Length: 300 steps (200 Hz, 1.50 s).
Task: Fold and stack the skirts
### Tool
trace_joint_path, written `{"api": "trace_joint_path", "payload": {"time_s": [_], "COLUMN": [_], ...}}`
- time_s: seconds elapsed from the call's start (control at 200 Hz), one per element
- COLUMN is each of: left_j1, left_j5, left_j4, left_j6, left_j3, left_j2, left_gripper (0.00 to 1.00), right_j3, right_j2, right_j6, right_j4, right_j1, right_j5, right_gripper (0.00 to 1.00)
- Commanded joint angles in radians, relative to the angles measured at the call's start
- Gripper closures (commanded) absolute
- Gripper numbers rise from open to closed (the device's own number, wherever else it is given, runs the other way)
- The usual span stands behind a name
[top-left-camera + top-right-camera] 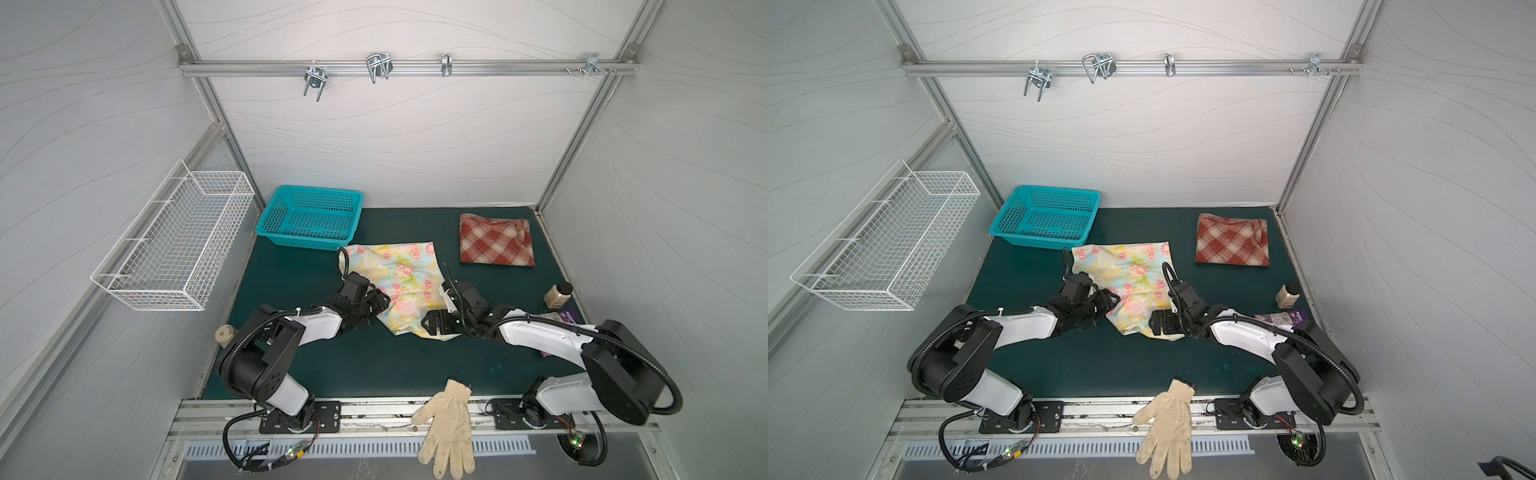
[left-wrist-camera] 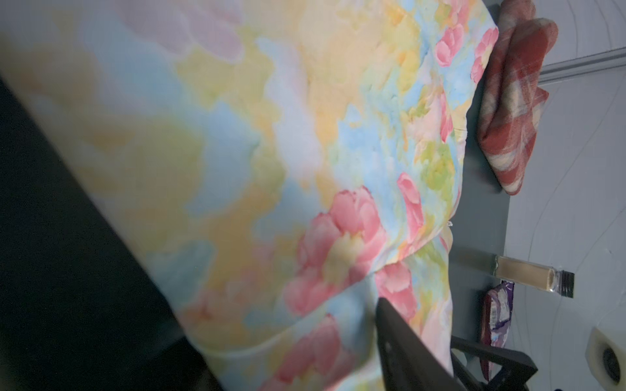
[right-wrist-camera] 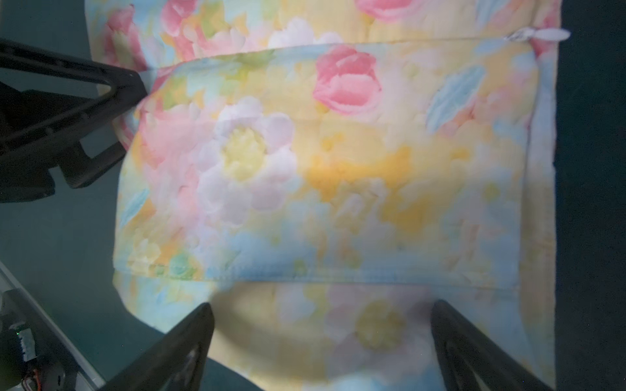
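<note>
- Holding the fingers [image 3: 200,325] of the right gripper [image 3: 321,318] spread wide above the near end of the flowered skirt [image 3: 338,169], with cloth showing across the whole gap between them; not being able to tell whether they are touching it.
- Bringing the left gripper [image 1: 380,304] up against the left edge of the same skirt, its fingers [image 3: 132,81] meeting the border of the cloth in the right wrist view; not being able to tell whether they are pinching the cloth or standing slightly apart.
- Reaching in from opposite sides in both top views, with the right gripper [image 1: 1154,324] at the near right corner of the skirt.
- Finding the flowered skirt [image 1: 399,270] lying flat in the middle of the green desk [image 1: 374,365], narrow end toward the arms, wide end just beside the turquoise basket [image 1: 311,218] at the back left.
- Finding the plaid skirt [image 1: 494,241] lying folded at the back right of the desk, well apart from the flowered one.
- Seeing a small jar [image 1: 558,294] with a dark lid and a purple packet [image 1: 567,319] near the right edge of the desk.
- Seeing a cream knitted glove [image 1: 446,424] hanging over the front rail.
- Seeing a white wire basket [image 1: 178,249] fixed to the left wall.
</note>
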Motion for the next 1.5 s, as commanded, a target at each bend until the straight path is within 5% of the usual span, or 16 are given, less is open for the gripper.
{"api": "trace_joint_path", "payload": {"time_s": [0.0, 0.2, 0.415, 0.675, 1.041, 1.276, 1.496], "left_j1": [-0.005, -0.005, -0.003, 0.04, 0.06, 0.052, 0.043], "left_j5": [0.002, 0.03, -0.013, 0.035, 0.181, 0.208, 0.231], "left_j4": [-0.054, -0.142, -0.378, -0.533, -0.659, -0.743, -0.752], "left_j6": [0.004, 0.03, 0.112, 0.194, 0.254, 0.269, 0.268], "left_j3": [0.012, 0.085, 0.206, 0.42, 0.913, 1.141, 1.194], "left_j2": [0.054, 0.031, -0.118, -0.081, 0.382, 0.571, 0.623], "left_gripper": [0.55, 0.84, 0.96, 0.97, 1.0, 0.99, 0.97], "right_j3": [-0.02, -0.037, -0.046, -0.064, -0.028, 0.085, 0.162], "right_j2": [0.036, 0.087, 0.105, 0.086, 0.0, -0.099, -0.049], "right_j6": [0.018, 0.029, 0.04, 0.055, 0.035, -0.068, -0.203], "right_j4": [0.049, 0.094, 0.129, 0.162, 0.081, -0.08, -0.173], "right_j1": [-0.004, -0.008, -0.008, -0.006, -0.009, -0.003, 0.11], "right_j5": [-0.007, -0.014, -0.024, -0.044, -0.016, 0.077, 0.316], "right_gripper": [0.01, 0.01, 0.01, 0.01, 0.01, 0.01, 0.01]}}
